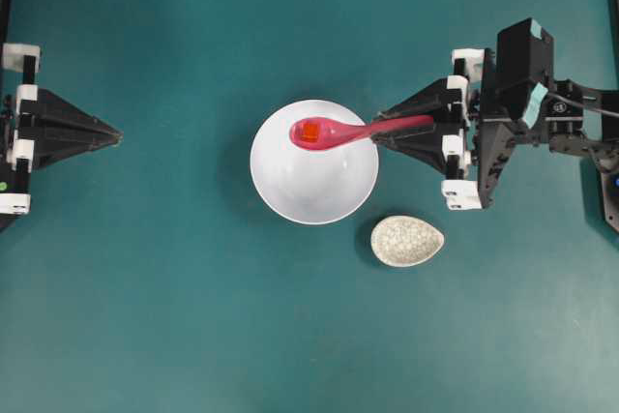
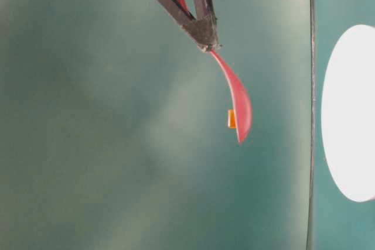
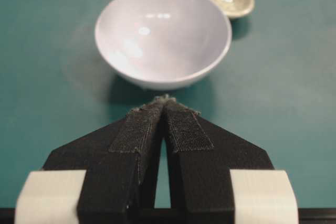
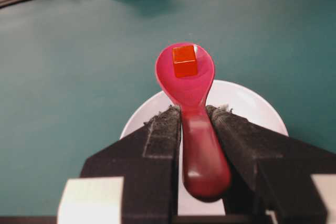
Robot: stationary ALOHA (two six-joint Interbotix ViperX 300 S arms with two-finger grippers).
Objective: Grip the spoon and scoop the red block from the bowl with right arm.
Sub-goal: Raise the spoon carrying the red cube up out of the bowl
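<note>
Looking overhead: right gripper (image 1: 379, 130) clamps the spoon (image 1: 343, 132) handle; the red block (image 1: 309, 131) sits in the scoop over the bowl (image 1: 314, 186).

Left wrist: left gripper (image 3: 166, 99) shut, empty.

Right wrist: block raised above bowl. Scoop judged done; little left.

- Spoon (image 4: 193, 108): glossy magenta plastic, catching highlights.
- Bowl (image 3: 164, 35): smooth white, gleaming.
- Small dish (image 1: 407, 241): crackle-patterned glaze.
- Tabletop (image 1: 145, 287): matt teal.
- Right gripper (image 4: 193, 116) pads (image 4: 163, 129): rough, fuzzy black.
</note>
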